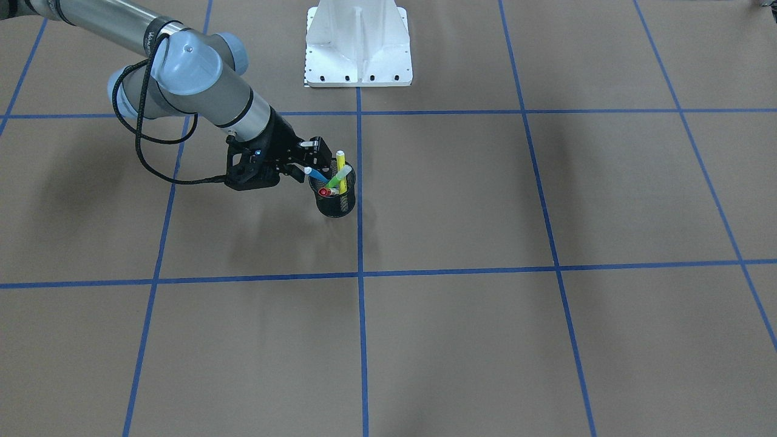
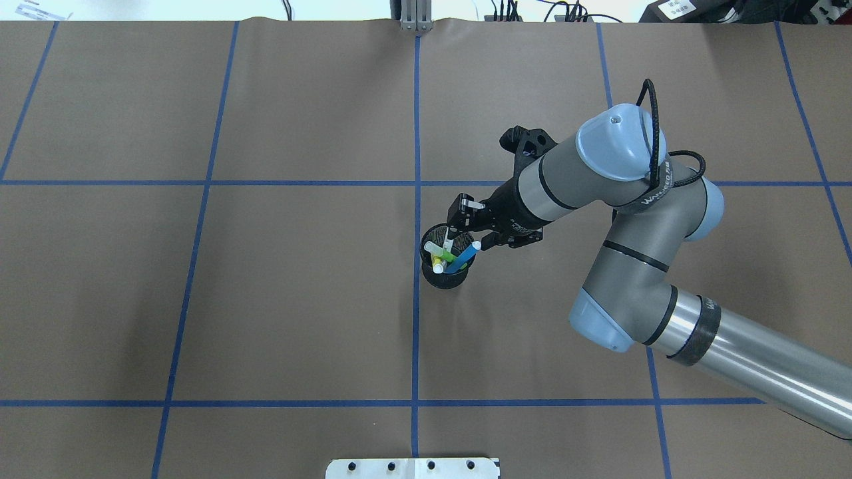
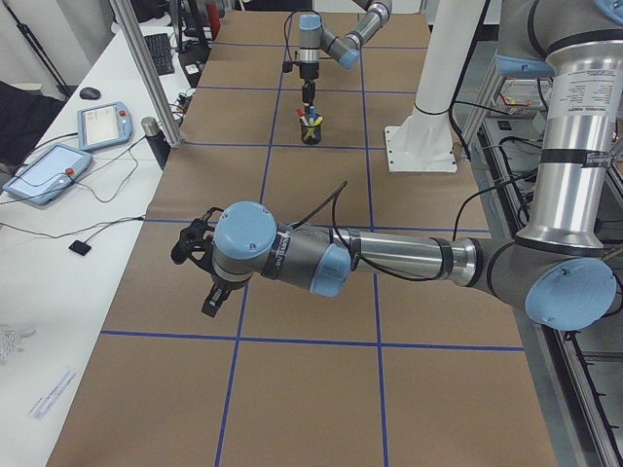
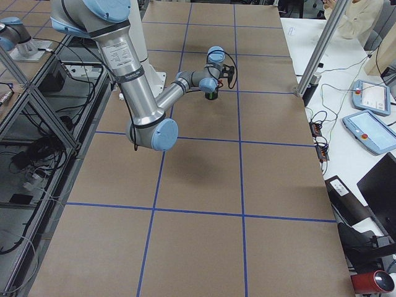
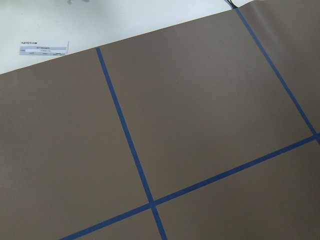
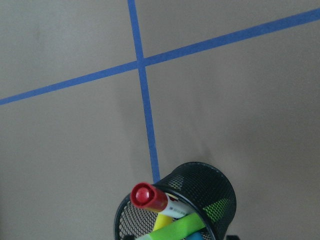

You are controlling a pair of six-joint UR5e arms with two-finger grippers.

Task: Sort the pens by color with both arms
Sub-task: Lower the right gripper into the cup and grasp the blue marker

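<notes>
A black mesh cup (image 1: 337, 205) stands near the table's middle and holds all the pens: blue (image 1: 315, 174), yellow (image 1: 341, 165), lime green (image 1: 339, 178) and red-capped (image 1: 325, 192). My right gripper (image 1: 308, 159) hovers at the cup's rim, beside the blue pen, jaws apart and holding nothing. In the overhead view it (image 2: 476, 223) sits just right of the cup (image 2: 444, 278). The right wrist view shows the red cap (image 6: 145, 195) and the cup (image 6: 200, 180) below. My left gripper (image 3: 209, 295) shows only in the exterior left view, high over bare table; I cannot tell its state.
The table is brown paper crossed by blue tape lines (image 2: 417, 199). The white pedestal base (image 1: 358, 45) stands at the robot's side. The left wrist view shows bare paper and a white label (image 5: 43, 47) past the table's edge.
</notes>
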